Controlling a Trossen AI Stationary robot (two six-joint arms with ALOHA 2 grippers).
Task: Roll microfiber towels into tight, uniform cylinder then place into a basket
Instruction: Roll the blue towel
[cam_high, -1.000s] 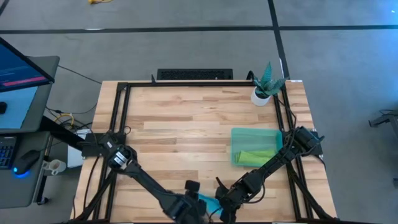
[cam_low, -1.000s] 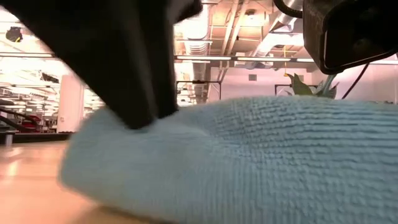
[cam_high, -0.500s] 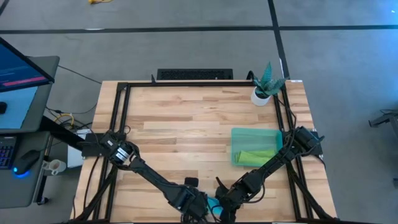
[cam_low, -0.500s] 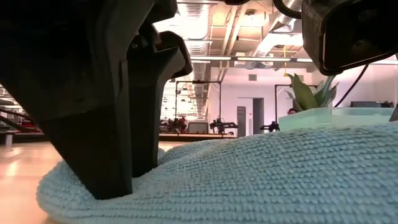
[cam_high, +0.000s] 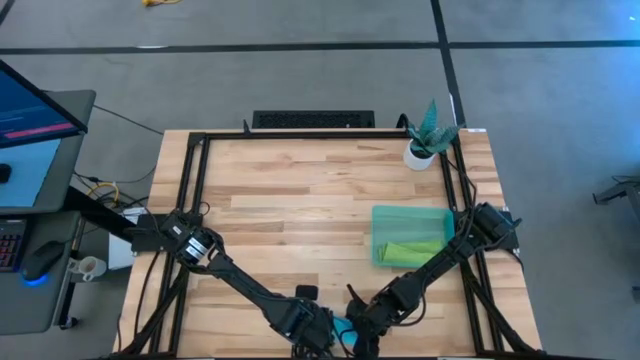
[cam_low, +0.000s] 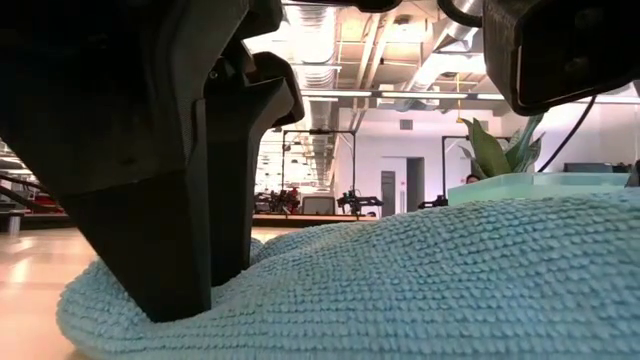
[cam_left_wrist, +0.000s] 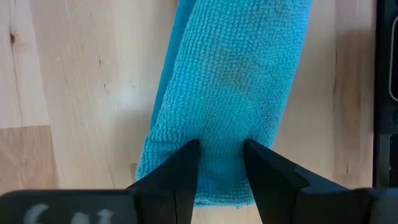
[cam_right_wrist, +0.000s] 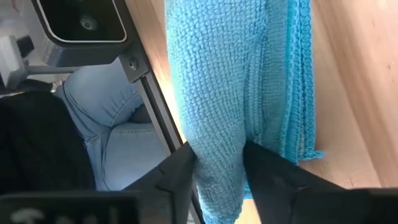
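At the bottom centre of the high view, I am seeing both grippers meeting over the turquoise towel (cam_high: 343, 327), which is lying rolled on the table (cam_high: 300, 200) near its front edge. The left gripper (cam_left_wrist: 221, 163) is pressing its parted fingers into one end of the roll. The right gripper (cam_right_wrist: 219, 163) is straddling the other end, its fingers touching the cloth on both sides; I cannot tell whether they are gripping. At right, the basket (cam_high: 385, 215) is holding the green towel (cam_high: 412, 249).
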